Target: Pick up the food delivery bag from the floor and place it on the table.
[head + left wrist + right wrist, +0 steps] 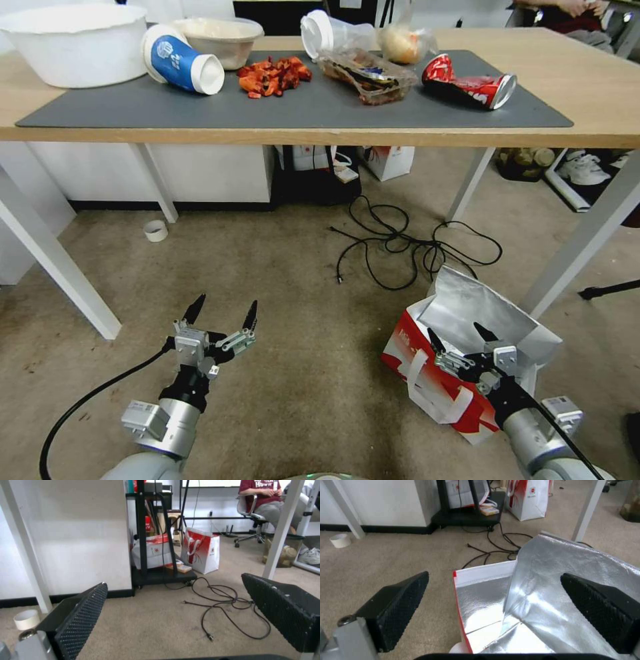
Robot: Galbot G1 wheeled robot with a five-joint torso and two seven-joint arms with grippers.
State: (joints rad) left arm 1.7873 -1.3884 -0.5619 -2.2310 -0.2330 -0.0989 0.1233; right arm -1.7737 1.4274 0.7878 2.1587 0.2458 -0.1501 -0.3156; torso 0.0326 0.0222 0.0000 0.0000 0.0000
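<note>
The food delivery bag [460, 313] stands on the floor [280, 320] at the right, white and red with its silver foil lining [533, 600] open upward and white strap handles on its side. My right gripper [458, 333] hovers open just above the bag's near rim; in the right wrist view its fingers [396, 605] straddle the bag's corner [483, 572]. Over bare carpet at the left, my left gripper [224, 309] is open and holds nothing. The table [587, 73] with its dark grey mat [333, 107] spans the far side.
On the mat lie a white basin [77, 43], a tipped blue cup [180, 63], red food pieces [273, 75], plastic containers and a crushed red can [470, 83]. A tangled black cable [400, 243], a tape roll [155, 230] and white table legs [53, 260] are on the floor.
</note>
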